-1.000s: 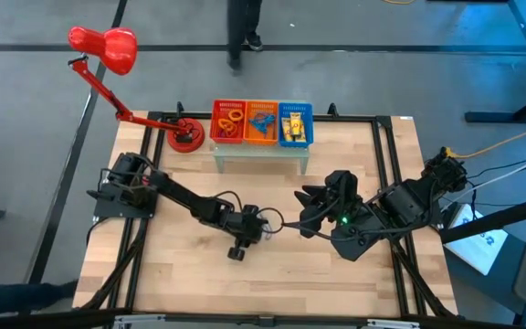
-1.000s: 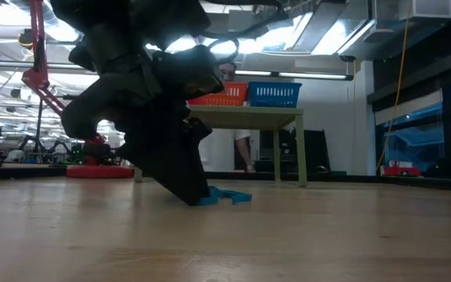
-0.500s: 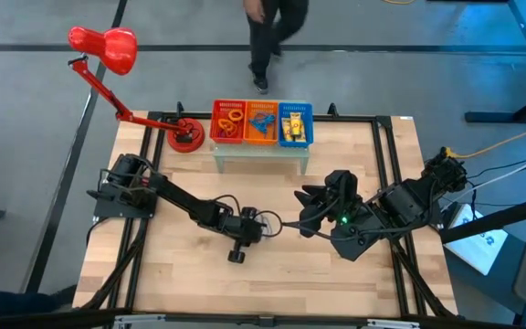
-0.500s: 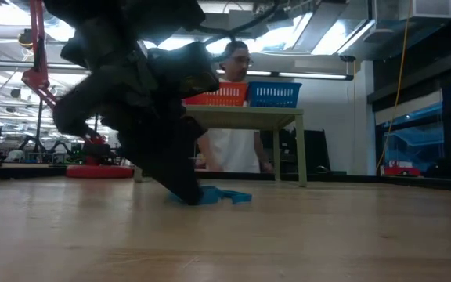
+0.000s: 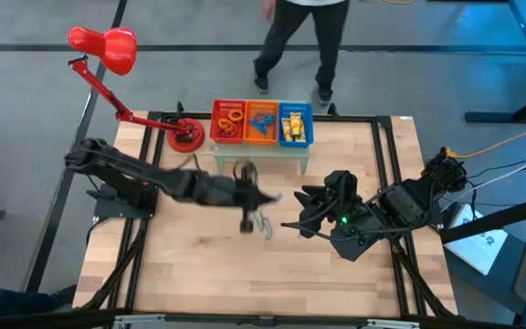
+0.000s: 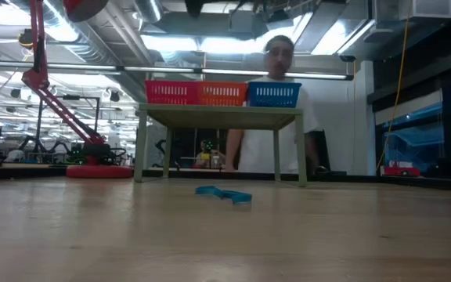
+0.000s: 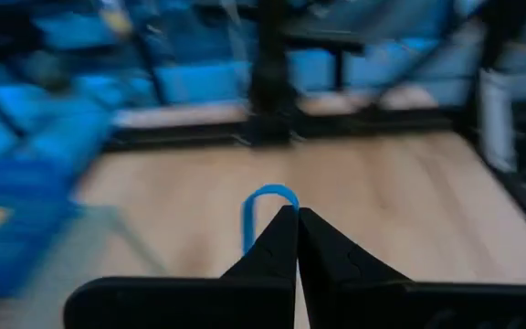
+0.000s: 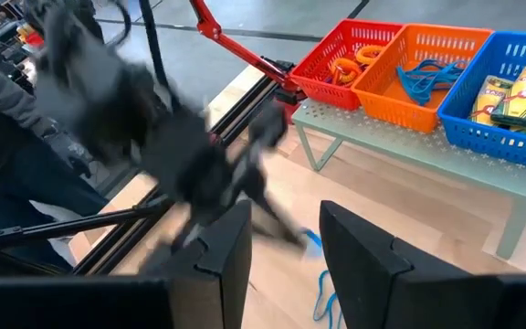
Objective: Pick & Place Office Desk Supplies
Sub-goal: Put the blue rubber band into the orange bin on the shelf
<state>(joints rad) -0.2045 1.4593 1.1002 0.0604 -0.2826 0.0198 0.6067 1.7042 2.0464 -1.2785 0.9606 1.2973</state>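
Left pincer (image 5: 247,216) lifted above the wooden surface (image 5: 190,274), just in front of the small green stand (image 5: 259,152), fingers pressed together on a blue wiry loop (image 7: 265,208) that sticks out past the tips in the left wrist view. Motion-blurred in the high view, arm stretched in from the left edge of the surface.

Another blue wiry loop (image 6: 224,193) lying flat on the surface in front of the stand, seen in the low view; in the high view a pale loop shape (image 5: 264,226) just below the left pincer.

Right pincer (image 5: 303,214) resting to the right of that loop, in front of the stand, fingers (image 8: 358,255) held partly apart with nothing between them.

On the stand, 3 mesh baskets in a row: red basket (image 5: 227,123) with orange and red band loops (image 8: 352,62), orange basket (image 5: 262,123) with blue wiry loops (image 8: 426,78), blue basket (image 5: 294,125) with yellow packets (image 8: 510,92).

Red desk lamp (image 5: 105,47) with its base (image 5: 186,138) just left of the stand.

Behind the stand, beyond the surface, a person (image 6: 276,110) standing in a white top.
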